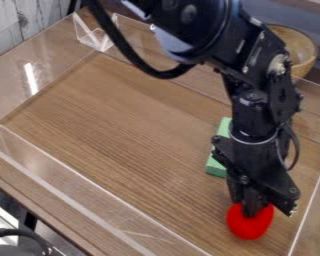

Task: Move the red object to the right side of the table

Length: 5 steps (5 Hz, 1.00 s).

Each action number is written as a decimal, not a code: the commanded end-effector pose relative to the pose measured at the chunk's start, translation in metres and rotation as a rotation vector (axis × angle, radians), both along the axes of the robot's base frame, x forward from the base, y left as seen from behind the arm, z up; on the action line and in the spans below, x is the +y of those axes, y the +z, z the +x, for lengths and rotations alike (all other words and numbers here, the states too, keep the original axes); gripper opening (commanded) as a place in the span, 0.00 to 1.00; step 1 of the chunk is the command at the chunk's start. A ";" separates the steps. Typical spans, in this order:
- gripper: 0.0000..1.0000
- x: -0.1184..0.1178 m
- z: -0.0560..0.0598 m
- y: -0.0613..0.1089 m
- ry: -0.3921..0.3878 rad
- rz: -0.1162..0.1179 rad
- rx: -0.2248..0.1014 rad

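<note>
The claw (251, 198) is closed on the red object (250, 221), which sits at its fingertips, low over the table (116, 130)

One red object (250, 221), one green block (219, 150).

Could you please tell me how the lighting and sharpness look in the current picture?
In the camera view, soft, fairly even light on the table, pale glare along the clear walls, detail on the dark gripper partly lost, and slight overall softness.
</note>
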<state>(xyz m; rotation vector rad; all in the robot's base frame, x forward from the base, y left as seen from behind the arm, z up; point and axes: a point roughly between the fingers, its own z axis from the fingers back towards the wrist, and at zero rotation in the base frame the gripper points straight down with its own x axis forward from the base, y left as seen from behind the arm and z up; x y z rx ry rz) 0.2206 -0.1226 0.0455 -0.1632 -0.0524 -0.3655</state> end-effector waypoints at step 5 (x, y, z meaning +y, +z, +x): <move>1.00 0.021 0.005 0.026 0.074 -0.036 -0.007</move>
